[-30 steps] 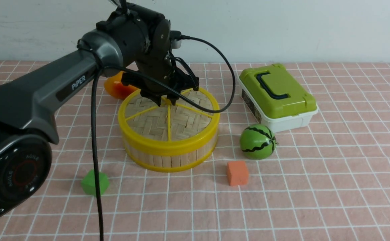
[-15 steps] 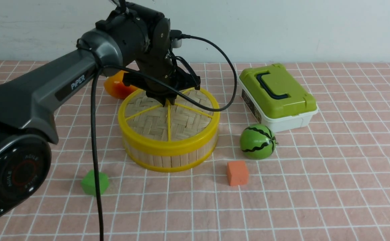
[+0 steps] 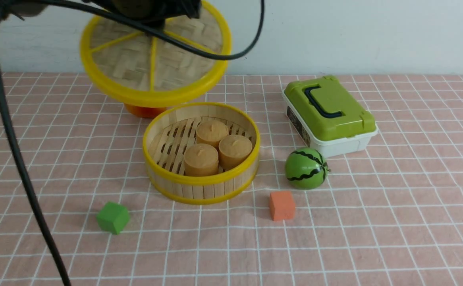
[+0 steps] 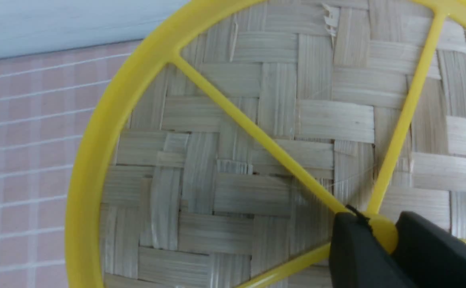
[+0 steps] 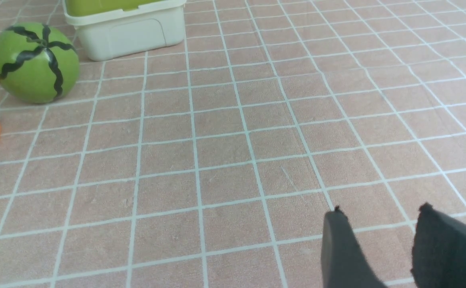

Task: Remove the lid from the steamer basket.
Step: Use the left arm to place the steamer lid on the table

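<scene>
The lid, a woven bamboo disc with yellow rim and spokes, hangs tilted in the air above and to the back left of the steamer basket. My left gripper is shut on the lid's yellow centre knob; the left wrist view shows its black fingers clamping the knob on the lid. The basket stands uncovered on the cloth and holds three round tan cakes. My right gripper is open and empty low over the cloth; it is outside the front view.
A white box with a green lid stands to the right of the basket, a toy watermelon and an orange cube in front of it. A green cube lies front left. An orange object sits behind the basket. A black cable hangs at the left.
My left gripper has risen up and to the left with the lid in it. The lid has come off the basket, and the cakes inside now show.
</scene>
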{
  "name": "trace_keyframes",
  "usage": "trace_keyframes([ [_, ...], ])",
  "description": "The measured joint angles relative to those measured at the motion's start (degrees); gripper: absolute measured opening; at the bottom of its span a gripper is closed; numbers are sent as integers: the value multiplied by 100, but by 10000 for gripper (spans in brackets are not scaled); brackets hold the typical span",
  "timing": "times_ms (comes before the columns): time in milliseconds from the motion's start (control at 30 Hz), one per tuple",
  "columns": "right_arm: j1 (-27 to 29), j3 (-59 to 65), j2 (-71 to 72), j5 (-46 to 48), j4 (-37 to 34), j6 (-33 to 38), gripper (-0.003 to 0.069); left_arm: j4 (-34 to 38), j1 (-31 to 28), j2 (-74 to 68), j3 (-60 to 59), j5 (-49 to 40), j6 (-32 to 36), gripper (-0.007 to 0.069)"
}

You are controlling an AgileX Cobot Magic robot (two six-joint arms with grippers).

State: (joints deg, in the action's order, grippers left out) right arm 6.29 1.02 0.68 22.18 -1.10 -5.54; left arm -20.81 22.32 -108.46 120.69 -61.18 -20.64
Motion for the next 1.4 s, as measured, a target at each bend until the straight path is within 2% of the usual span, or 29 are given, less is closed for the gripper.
trace_keyframes([
  [233, 0, 0, 0, 0, 0, 0, 242, -214, -914, 44, -1360, 598, -835, 102],
  [333, 0, 0, 0, 0, 0, 0, 242, -240, -1300, -8, -2208, 1287, -1199, 102],
  [500, 0, 0, 0, 0, 0, 0, 242, -278, -1638, -103, -2836, 1906, -1710, 102],
  [700, 0, 0, 0, 0, 0, 0, 242, -317, -1715, -536, -2988, 2381, -1831, 102],
  [1000, 0, 0, 0, 0, 0, 0, 242, -249, -1715, -827, -2999, 2592, -1843, 102],
  [1100, 0, 0, 0, 0, 0, 0, 242, -139, -1715, -827, -2999, 2643, -1815, 154],
  [1267, 0, 0, 0, 0, 0, 0, 242, 27, -1715, -803, -2999, 2520, -1815, 323],
  [1333, 0, 0, 0, 0, 0, 0, 242, 47, -1715, -735, -2999, 2405, -1815, 344],
  [1400, 0, 0, 0, 0, 0, 0, 242, 73, -1710, -539, -3006, 2272, -1791, 328],
])
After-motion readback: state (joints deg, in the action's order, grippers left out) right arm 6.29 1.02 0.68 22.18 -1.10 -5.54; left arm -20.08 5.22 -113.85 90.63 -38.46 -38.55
